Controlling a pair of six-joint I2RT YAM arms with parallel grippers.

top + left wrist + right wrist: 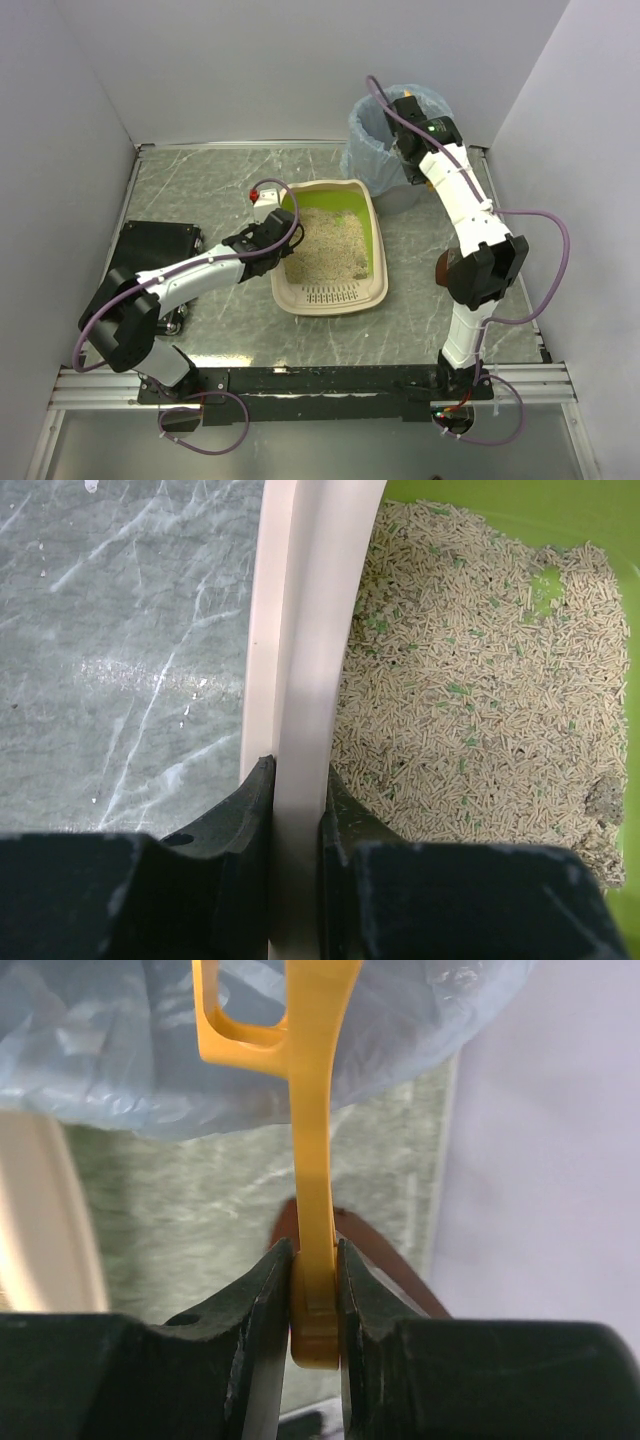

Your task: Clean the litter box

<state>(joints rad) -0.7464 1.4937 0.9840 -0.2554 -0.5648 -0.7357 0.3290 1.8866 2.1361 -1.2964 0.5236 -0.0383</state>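
Note:
The litter box (332, 295) sits mid-table, cream rim, lime-green inner wall, beige litter. My left gripper (272, 238) is shut on its left rim; in the left wrist view the cream rim (305, 640) runs between the two black fingers, and a grey clump (606, 798) lies in the litter at the right. My right gripper (408, 128) is shut on the handle of the orange scoop (312, 1150) and holds it over the grey bin with the light-blue bag (375, 120). The scoop's head is out of view in the right wrist view.
A black flat pad (155, 245) lies at the table's left. A brown round object (442, 270) sits beside the right arm. White walls close the table at the back and sides. The bin stands at the back right, just behind the litter box.

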